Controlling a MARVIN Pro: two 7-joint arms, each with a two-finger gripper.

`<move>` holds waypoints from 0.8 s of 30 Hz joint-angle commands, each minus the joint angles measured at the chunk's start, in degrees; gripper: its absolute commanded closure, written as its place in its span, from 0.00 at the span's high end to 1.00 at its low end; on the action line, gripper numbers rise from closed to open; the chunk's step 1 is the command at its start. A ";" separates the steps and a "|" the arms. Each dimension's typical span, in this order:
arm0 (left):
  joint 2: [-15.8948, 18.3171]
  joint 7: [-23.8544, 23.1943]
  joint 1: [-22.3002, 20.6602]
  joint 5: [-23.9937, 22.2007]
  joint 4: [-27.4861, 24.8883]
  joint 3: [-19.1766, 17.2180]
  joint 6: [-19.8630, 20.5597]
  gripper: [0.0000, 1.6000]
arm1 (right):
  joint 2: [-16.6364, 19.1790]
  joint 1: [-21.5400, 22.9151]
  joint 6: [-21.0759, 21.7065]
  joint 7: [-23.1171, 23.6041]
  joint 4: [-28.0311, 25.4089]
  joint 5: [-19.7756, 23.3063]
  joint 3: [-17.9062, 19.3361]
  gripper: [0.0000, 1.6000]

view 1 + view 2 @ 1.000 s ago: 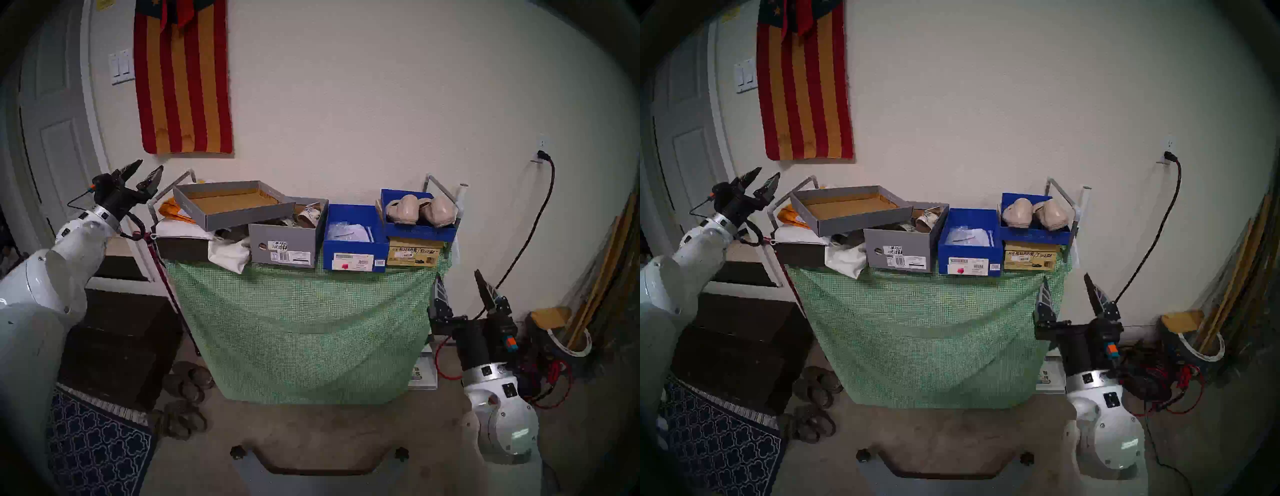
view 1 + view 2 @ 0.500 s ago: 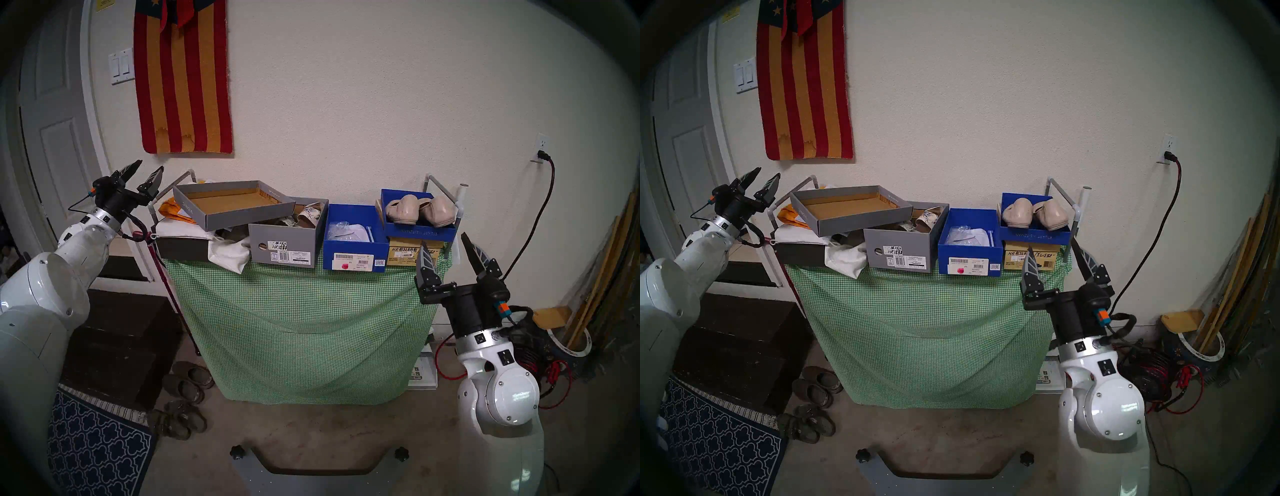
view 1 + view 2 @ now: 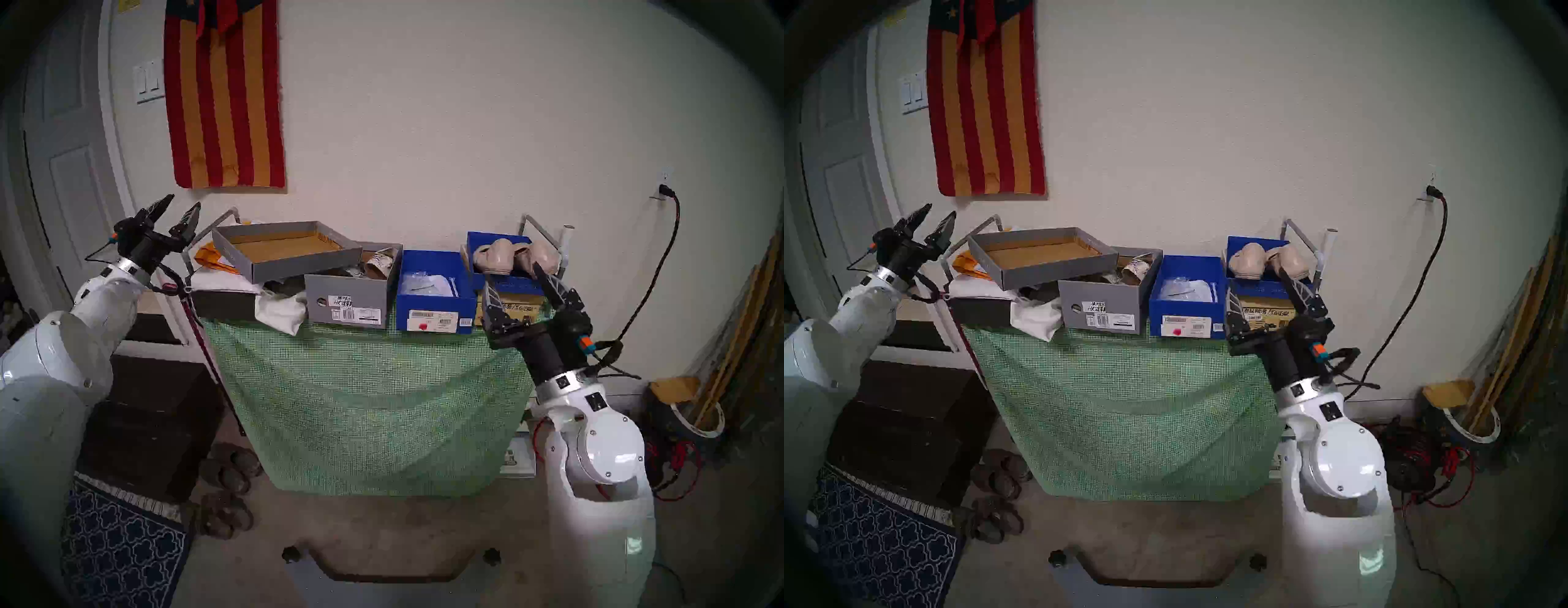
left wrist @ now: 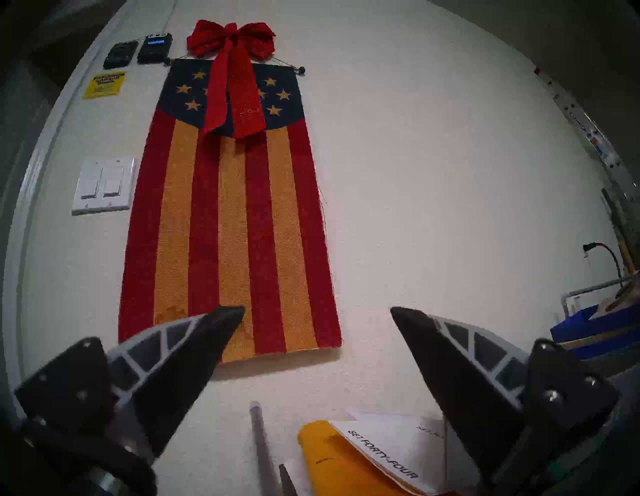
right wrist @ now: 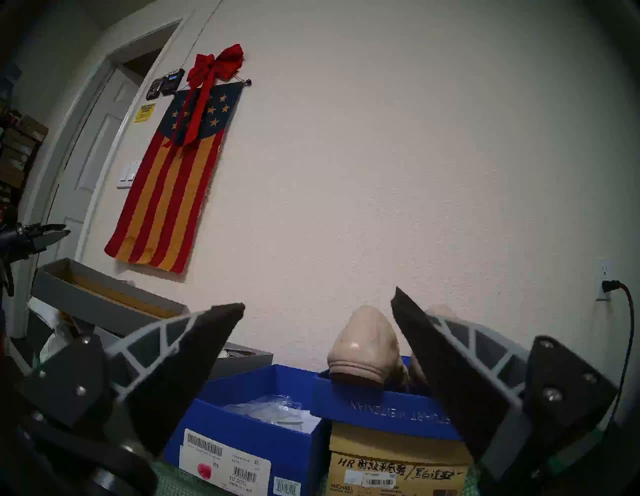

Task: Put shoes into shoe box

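Observation:
A pair of beige ballet flats [image 3: 492, 257] [image 3: 1246, 261] stands heels-front in a blue lid [image 3: 515, 282] on a tan box [image 3: 522, 306] at the table's right end. My right gripper [image 3: 512, 276] [image 3: 1255, 282] [image 5: 317, 299] is open and empty, just in front of and below the flats [image 5: 363, 346]. An open blue shoe box [image 3: 432, 305] [image 5: 242, 429] holds clear wrapping. A grey shoe box [image 3: 348, 293] holds patterned sandals [image 3: 379, 263]; its grey lid [image 3: 284, 250] leans across it. My left gripper [image 3: 183, 202] [image 4: 317, 309] is open and empty, raised left of the table.
A green checked cloth [image 3: 373, 382] drapes the table. Grey metal posts [image 3: 543, 231] rise at its right corner. White bags [image 3: 280, 312] and an orange envelope [image 4: 339, 460] lie at the left. Dusty slip-ons [image 3: 231, 467], a dark chest [image 3: 148, 416] and a rug [image 3: 119, 547] are lower left.
My right arm has risen from low beside the table's right side and moved in, so its open fingers now stand in front of the flats. The left arm has hardly moved.

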 commanded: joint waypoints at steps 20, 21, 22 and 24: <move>-1.01 2.55 0.75 -1.53 -0.53 -2.19 -4.10 1.00 | 0.26 15.83 6.77 -1.18 7.61 -1.92 -0.69 1.00; -1.06 2.67 0.78 -1.56 -0.54 -2.25 -4.22 1.00 | 0.24 16.14 7.04 -1.38 8.16 -2.02 -0.56 1.00; -1.11 2.81 0.81 -1.59 -0.56 -2.31 -4.37 1.00 | 0.20 16.52 7.33 -1.55 8.72 -2.09 -0.45 1.00; -1.22 3.12 0.90 -1.67 -0.61 -2.43 -4.70 1.00 | 0.07 17.41 7.94 -1.92 9.90 -2.26 -0.21 1.00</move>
